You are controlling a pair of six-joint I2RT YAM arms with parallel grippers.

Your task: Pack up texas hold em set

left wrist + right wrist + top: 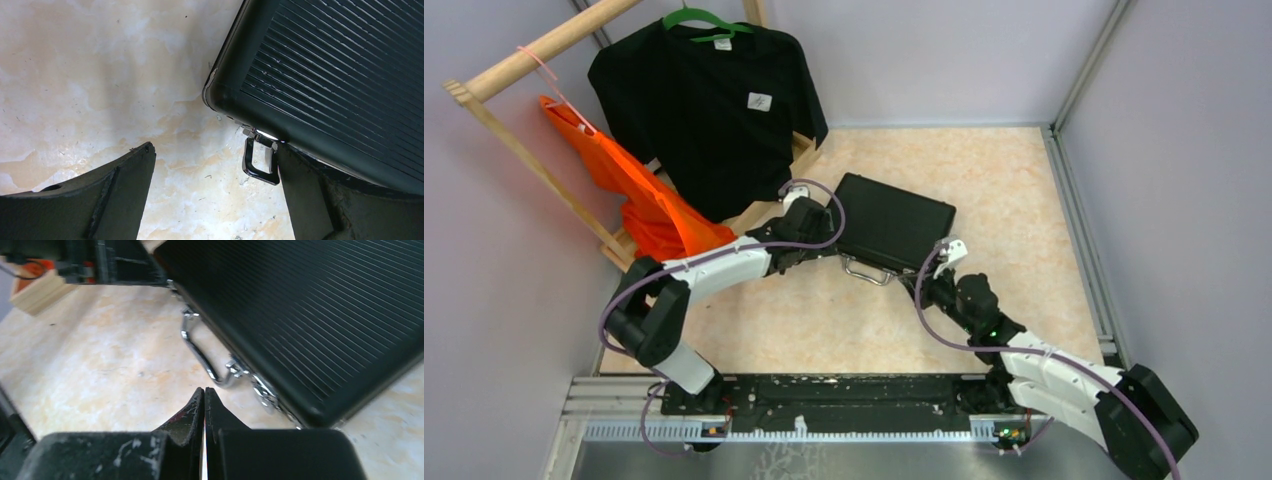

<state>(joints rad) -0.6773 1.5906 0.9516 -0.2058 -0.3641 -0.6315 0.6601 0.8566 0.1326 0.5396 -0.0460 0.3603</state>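
The black case (894, 222) of the texas hold em set lies shut and flat on the table, ribbed lid up, its silver handle (867, 270) facing me. My left gripper (824, 232) stands open at the case's near left corner. In the left wrist view the case (340, 75) fills the upper right. A silver latch loop (260, 161) hangs off its front edge, right beside my right finger (305, 195). The loop lies between the fingers of the left gripper (215, 146). My right gripper (204, 390) is shut and empty, just short of the handle (200, 355) and a latch (262, 390).
A black T-shirt (714, 110) on a green hanger and an orange garment (639, 195) hang from a wooden rack (534, 50) at the back left, close to the left arm. A metal rail (1084, 230) edges the table on the right.
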